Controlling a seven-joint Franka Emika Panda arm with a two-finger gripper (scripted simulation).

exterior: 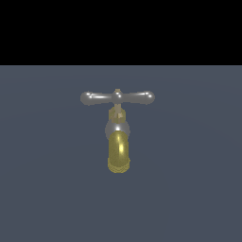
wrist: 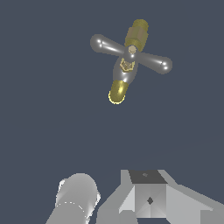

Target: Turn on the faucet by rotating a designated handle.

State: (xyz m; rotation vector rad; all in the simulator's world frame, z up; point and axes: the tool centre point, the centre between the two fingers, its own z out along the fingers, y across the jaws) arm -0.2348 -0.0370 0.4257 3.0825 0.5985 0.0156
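Brass gleams on the faucet (exterior: pixel 118 142), standing alone on the dark grey floor (exterior: pixel 189 189), spout facing the exterior camera. Its grey handle (exterior: pixel 117 97) lies level across the top, one knob toward each side of the exterior view. From the wrist, the gripper (wrist: pixel 144 197) is cut off at the frame edge, fingertips unseen, so I cannot tell how the jaws stand. Faucet and handle sit well apart from it, untouched.
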